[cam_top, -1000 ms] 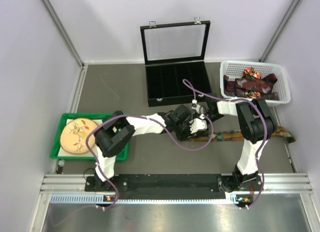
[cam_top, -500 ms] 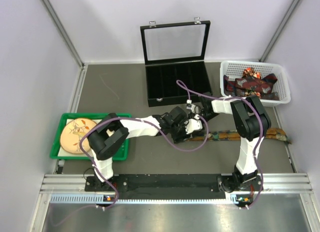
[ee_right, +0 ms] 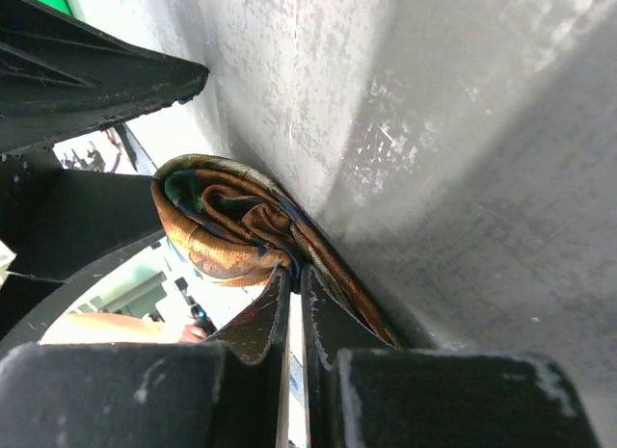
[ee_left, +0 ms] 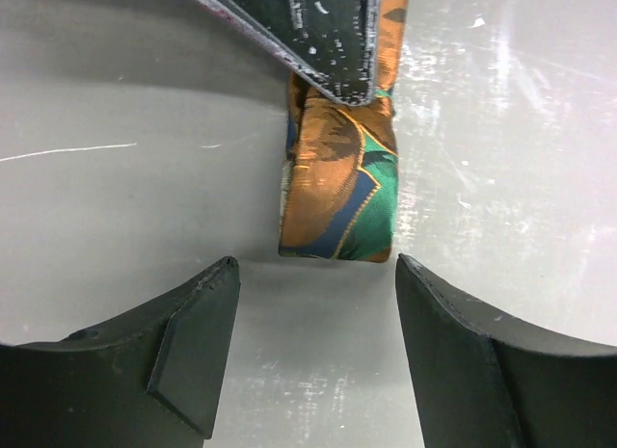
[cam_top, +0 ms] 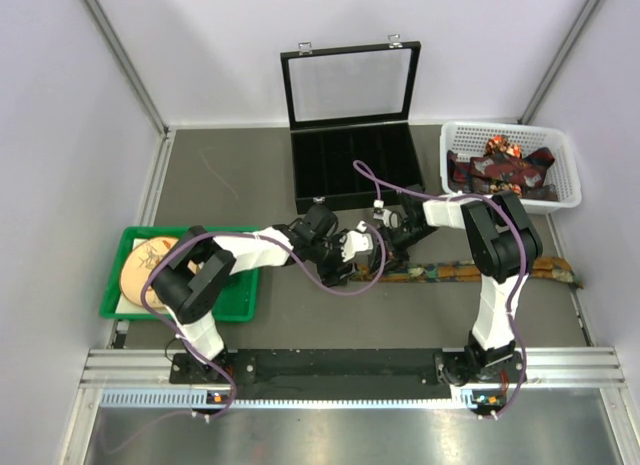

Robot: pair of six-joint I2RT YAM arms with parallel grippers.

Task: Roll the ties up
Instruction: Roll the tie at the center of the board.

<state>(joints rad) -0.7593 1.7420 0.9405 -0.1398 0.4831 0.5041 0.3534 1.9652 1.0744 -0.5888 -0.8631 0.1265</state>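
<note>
Pinching the tie [ee_right: 227, 231], right end effector [ee_right: 295, 279] (grip unseen overhead); left end effector [ee_left: 316, 267] apart.

Overhead view; wrist close-ups on tie [ee_left: 337, 193]

No text, label, brand or number is legible; marks on the left round plate [cam_top: 150, 268] seem drawn decoration, not lettering.

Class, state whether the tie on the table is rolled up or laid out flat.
Partly rolled: the tie has a small coil at one end; the rest lies flat.
</note>
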